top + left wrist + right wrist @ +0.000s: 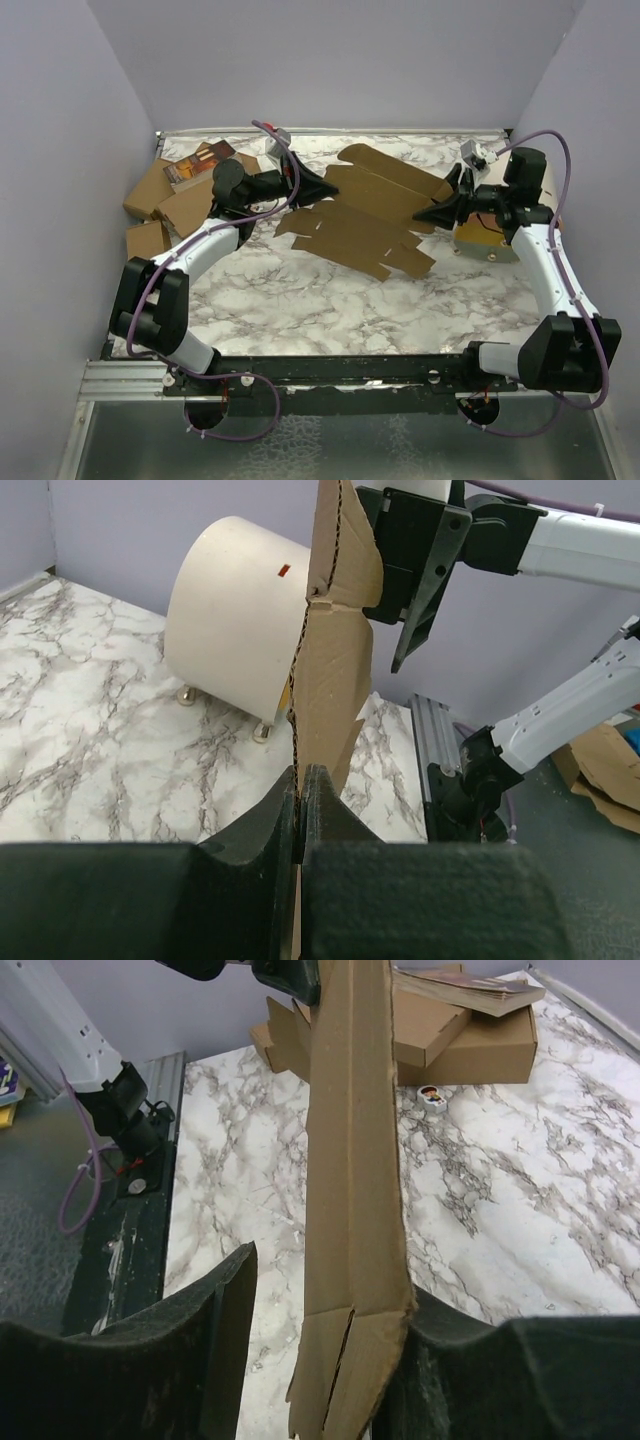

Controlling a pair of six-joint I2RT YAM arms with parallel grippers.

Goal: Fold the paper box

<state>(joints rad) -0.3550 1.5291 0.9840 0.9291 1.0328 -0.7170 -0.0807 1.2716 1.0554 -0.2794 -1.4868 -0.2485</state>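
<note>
Hold the paper box [370,215], spread over the middle of the counter [330,300], firm in the left gripper [318,192] pinched shut on its 9 o'clock edge, then close the right gripper [422,213], parted around the 3 o'clock edge, squarely beside a crease.

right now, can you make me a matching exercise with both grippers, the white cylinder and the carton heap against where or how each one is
Things
1. left gripper
2. right gripper
3. cylinder
4. carton heap

Place or state
a. far left of the table
b. open, box edge between its jaws
c. right side of the table
d. shut on the box edge

Pairs: 1-d, 2-b, 3-c, 4-a
</note>
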